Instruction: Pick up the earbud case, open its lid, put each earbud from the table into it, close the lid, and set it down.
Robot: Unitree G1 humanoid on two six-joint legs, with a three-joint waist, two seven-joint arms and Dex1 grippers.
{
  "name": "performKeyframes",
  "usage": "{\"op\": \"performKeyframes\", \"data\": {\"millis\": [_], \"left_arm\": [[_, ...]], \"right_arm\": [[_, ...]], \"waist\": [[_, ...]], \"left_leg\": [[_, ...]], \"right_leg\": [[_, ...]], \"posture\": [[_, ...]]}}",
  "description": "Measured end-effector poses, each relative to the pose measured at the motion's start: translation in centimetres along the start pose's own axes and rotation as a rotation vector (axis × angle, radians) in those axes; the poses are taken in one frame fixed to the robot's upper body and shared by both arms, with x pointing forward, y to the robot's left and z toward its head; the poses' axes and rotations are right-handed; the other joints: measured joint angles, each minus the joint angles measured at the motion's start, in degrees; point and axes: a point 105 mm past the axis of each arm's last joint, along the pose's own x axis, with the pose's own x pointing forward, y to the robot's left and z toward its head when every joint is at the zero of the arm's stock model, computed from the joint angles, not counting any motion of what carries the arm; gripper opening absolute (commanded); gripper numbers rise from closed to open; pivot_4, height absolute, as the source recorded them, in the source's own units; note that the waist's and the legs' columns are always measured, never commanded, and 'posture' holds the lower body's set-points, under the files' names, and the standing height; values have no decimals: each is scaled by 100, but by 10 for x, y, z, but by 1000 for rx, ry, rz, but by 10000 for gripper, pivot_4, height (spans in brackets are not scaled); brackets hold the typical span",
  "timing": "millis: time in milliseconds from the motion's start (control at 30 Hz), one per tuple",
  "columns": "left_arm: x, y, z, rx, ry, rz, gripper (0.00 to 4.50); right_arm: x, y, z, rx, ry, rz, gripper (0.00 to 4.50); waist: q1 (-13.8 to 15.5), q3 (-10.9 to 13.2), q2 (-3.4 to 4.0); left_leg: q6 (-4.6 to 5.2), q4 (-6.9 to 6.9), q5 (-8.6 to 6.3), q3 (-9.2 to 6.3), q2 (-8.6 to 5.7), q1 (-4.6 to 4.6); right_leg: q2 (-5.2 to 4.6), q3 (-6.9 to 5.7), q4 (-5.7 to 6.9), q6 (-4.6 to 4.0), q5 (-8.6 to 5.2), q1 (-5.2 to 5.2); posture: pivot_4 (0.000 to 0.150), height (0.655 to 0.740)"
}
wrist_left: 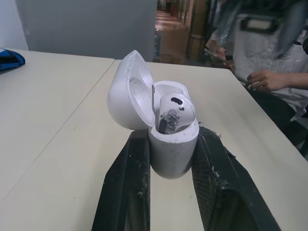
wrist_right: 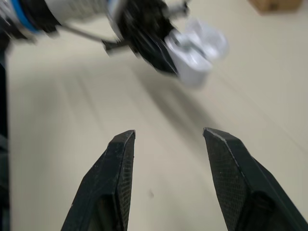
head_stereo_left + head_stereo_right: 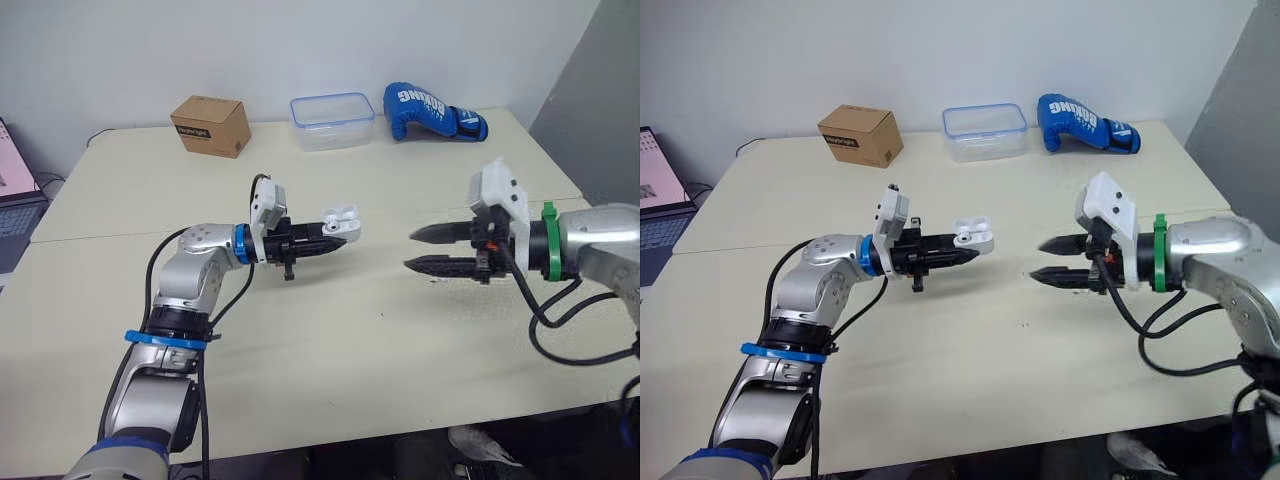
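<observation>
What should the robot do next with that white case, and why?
Probably use the right gripper to pick up the other earbud and put it in the case: the earbud case, held by the left gripper, stands open with an earbud seated, and the right gripper is open, empty.

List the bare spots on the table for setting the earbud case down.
Biggest free patch: the table from under both grippers to its near edge. Also bare: the gap between the left gripper, holding the earbud case, and the open right gripper. Crowded: the far edge, with cardboard box, plastic container and boxing glove.
</observation>
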Motion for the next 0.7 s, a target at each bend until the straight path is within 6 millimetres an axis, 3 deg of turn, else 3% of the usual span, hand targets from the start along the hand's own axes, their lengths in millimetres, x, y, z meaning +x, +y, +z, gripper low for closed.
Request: {"op": "performKeyframes", "data": {"millis": [167,300,467,700], "left_arm": [[-4,-8,-3,-13,-3,-27,7919],[-4,-13,1,4,-8,-39,7919],[-4,-16,1,10,-6,-40,7919],[-6,-20,-2,3,4,-25,7919]], "right_arm": [[9,-26,-55,-54,242,-13,23084],[24,-42,-84,-63,342,-41,23084],[36,-53,-95,-72,398,-46,23084],[39,-61,-111,-53,468,-36,23084]], "waist": [[-18,1,-1],[-13,1,-1],[0,1,-1],[4,1,-1]], "left_leg": [[-2,1,1,1,1,-1],[-3,2,2,2,1,-2],[-4,2,2,0,0,-4],[-5,1,2,-1,-1,-5]], "right_leg": [[-1,1,0,0,0,-3],[-4,3,0,0,0,-5],[-5,1,-5,-1,0,-5],[-6,1,-7,-1,0,-6]], "posture": [[1500,7307],[1500,7307],[1500,7307],[1500,7307]]}}
